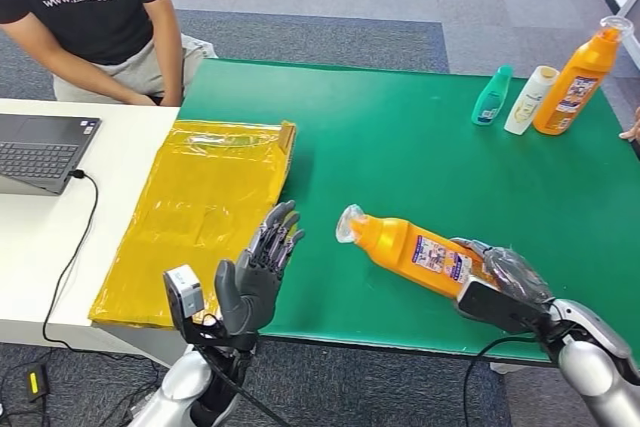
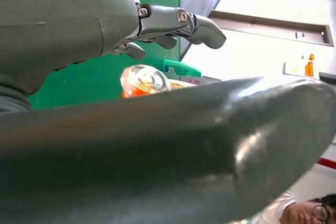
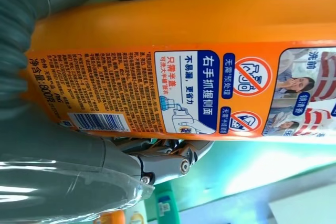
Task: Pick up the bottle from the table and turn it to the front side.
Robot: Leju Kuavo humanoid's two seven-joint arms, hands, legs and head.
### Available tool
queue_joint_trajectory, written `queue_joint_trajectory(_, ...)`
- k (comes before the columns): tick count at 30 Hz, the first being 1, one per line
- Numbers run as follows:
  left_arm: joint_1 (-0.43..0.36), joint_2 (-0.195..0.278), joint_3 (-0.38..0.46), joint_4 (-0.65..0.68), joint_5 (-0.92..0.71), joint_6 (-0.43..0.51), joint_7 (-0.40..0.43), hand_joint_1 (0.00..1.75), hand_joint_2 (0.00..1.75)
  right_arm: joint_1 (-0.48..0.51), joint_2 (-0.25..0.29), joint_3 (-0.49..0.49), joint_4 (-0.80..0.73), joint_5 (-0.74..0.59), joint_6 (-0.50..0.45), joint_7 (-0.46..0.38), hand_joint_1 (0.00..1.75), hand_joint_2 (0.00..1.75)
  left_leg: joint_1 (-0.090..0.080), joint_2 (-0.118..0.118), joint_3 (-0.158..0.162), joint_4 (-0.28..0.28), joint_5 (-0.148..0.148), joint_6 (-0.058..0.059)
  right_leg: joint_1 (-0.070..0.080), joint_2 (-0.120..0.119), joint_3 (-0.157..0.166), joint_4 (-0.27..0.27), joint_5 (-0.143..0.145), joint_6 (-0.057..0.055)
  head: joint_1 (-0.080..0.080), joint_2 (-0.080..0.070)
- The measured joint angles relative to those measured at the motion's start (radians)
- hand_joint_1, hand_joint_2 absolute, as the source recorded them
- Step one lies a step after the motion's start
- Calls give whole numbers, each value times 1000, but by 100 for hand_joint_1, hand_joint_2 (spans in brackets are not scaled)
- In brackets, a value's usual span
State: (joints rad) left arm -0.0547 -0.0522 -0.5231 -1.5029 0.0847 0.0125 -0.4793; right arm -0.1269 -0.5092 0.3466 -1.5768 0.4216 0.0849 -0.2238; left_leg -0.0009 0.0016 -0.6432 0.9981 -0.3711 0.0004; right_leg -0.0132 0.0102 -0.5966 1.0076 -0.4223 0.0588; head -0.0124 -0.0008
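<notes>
Orange bottle (image 1: 411, 252) lay gripped at its base by the right hand (image 1: 504, 279), back label up; left hand (image 1: 260, 272) waited empty, fingers (image 1: 278, 232) spread.

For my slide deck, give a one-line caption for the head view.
Right robot hand grips a lying orange bottle on the green table; left robot hand open.

The scene is evenly and brightly lit from overhead, and only soft, short shadows are cast on the green table (image 1: 423, 147). Glare is thrown off the yellow plastic bag (image 1: 204, 207). In the left wrist view the background is blown out to white and the near thumb (image 2: 166, 150) is blurred. The bottle's label (image 3: 166, 93) is rendered sharp.
</notes>
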Motion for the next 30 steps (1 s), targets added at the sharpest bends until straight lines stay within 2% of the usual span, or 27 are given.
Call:
queue_joint_trajectory(11, 3, 8, 20, -21, -24, 19, 7, 0, 0, 86, 99, -55, -91, -39, -58, -64, 175, 175, 0, 0, -1, 0, 0, 0, 0, 0, -1, 0, 0, 0, 0, 0)
queue_joint_trajectory(30, -2, 25, 25, -37, -55, 49, 38, 0, 0, 147, 257, -70, -117, -159, -91, -154, 175, 175, 0, 0, -1, 0, 0, 0, 0, 0, -1, 0, 0, 0, 0, 0)
